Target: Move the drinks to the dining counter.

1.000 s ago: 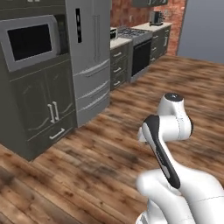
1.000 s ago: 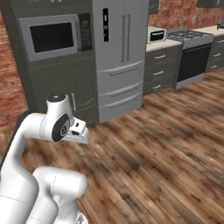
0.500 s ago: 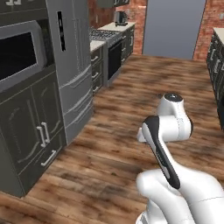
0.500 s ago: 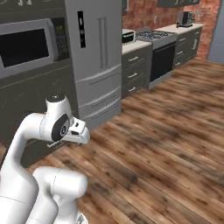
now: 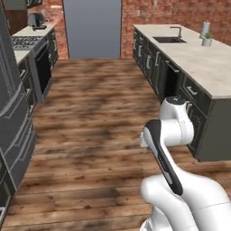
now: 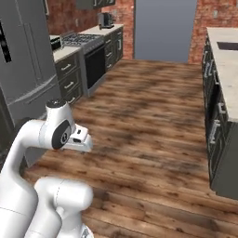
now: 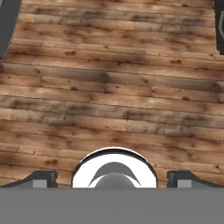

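My fingers (image 7: 112,179) stand spread wide, holding nothing, with bare plank floor (image 7: 113,87) beneath. The base has swung away from the fridge (image 6: 28,60); ahead lie the stove (image 5: 27,43) and sink tabletop (image 5: 198,58). I can't see drinks yet, so I judge I'm searching.

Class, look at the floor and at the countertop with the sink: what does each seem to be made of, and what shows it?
Floor: apparently wood planks, matte brown, with visible grain and board seams. Countertop: probably stone, pale beige, smooth, with a sink set in.
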### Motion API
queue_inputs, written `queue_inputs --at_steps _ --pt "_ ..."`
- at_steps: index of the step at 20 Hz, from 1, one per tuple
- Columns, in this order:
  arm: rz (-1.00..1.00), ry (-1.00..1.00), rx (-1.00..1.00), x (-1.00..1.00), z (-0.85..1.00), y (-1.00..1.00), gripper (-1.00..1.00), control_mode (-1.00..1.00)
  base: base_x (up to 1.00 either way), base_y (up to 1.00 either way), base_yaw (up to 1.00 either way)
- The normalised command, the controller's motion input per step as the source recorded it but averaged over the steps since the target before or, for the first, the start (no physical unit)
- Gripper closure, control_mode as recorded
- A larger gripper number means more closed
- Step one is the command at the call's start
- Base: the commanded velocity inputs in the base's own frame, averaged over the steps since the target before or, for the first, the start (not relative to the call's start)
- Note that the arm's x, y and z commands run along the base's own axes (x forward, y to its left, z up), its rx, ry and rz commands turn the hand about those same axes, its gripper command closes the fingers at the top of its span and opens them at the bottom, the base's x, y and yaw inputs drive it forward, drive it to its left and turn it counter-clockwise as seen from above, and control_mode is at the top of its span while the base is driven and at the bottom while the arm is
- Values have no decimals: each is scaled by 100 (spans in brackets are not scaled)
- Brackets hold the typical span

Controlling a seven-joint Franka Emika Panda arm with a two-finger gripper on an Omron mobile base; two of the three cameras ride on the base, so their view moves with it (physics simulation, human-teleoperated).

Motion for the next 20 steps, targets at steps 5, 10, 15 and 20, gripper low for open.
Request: queue_inputs --at_steps 5,10,15,20 --pt "0 0 0 0 0 0 -100 100 78 0 -61" --pt "0 0 0 0 0 0 -100 100 100 0 -20" --pt "0 0 0 0 0 0 -100 100 100 52 0" --pt "0 0 0 0 0 0 -100 100 100 83 11"
